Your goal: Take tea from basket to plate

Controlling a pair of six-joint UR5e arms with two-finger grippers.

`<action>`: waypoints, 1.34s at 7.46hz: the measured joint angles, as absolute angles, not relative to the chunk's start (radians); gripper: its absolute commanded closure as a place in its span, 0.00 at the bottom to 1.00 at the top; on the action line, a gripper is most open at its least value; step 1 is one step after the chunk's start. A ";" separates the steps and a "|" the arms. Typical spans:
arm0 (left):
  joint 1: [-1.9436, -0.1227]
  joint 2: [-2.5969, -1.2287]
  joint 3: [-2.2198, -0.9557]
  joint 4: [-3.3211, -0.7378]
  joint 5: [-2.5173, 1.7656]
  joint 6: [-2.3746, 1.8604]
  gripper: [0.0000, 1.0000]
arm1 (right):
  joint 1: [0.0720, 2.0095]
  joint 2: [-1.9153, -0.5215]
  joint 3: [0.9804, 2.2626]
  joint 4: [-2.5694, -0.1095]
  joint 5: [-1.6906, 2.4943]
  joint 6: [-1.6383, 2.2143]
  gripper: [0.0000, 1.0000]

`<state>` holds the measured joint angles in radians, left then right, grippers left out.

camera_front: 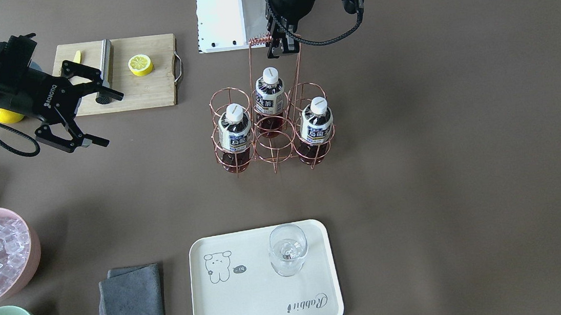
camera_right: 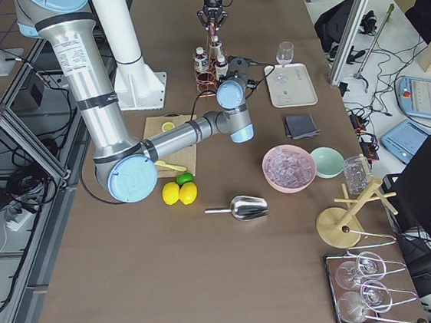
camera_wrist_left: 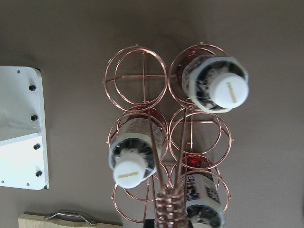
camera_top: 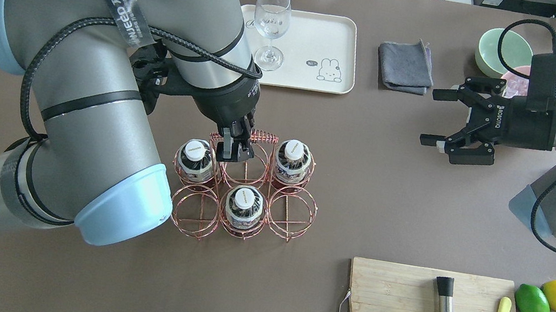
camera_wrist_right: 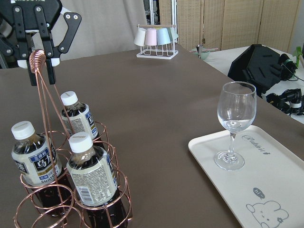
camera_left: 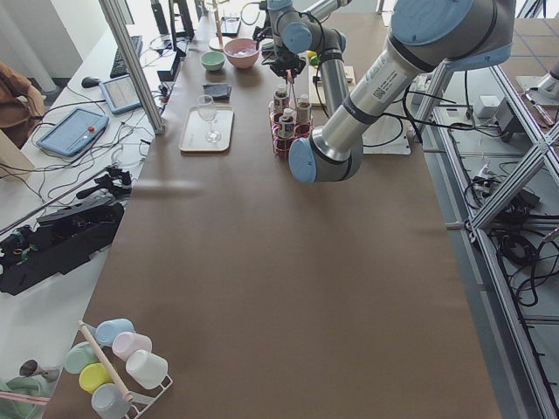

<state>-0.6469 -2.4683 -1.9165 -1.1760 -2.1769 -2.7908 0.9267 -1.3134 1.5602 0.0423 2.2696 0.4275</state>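
The left claw (camera_top: 232,151) hangs point-down over the copper wire basket (camera_top: 263,136). Its fingers look pinched almost together on the coiled grip at the top of the tall handle. Directly beneath it, three small bottles of dark tea (camera_top: 243,203) stand upright in three of the six ring cells, white caps up; the other three cells are vacant. Each bottle is probably light but full, stiff plastic with a little give, its label smooth and likely slippery. The rings fence in the lower body, so the best hold seems to be the shoulder or neck just under the cap, lifting straight up until the base clears the ring. The wire frame looks light and could rise with the bottle unless the handle is held down. Beyond that claw, away from the robot, the cream plate (camera_top: 319,34) lies on the brown worktop (camera_top: 389,196), carrying a fragile wine glass (camera_top: 270,26) at one end. Well off to the side, the right claw (camera_top: 432,118) hovers spread wide, holding nothing
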 measured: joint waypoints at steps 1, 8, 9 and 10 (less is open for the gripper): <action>-0.641 -2.467 -1.919 -1.178 -2.170 -2.794 1.00 | 0.927 -1.309 1.558 0.052 2.264 0.435 0.00; -0.646 -2.461 -1.952 -1.172 -2.172 -2.796 1.00 | 0.869 -1.267 1.555 0.059 2.190 0.429 0.00; -0.644 -2.460 -1.952 -1.171 -2.171 -2.796 1.00 | 0.841 -1.245 1.557 0.058 2.165 0.426 0.00; -0.641 -2.460 -1.952 -1.171 -2.169 -2.796 1.00 | 0.817 -1.224 1.562 0.052 2.145 0.423 0.00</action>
<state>-0.6406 -2.4599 -1.9517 -1.1713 -2.1689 -2.7965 0.8173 -1.2244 1.5620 0.0520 2.1452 0.4235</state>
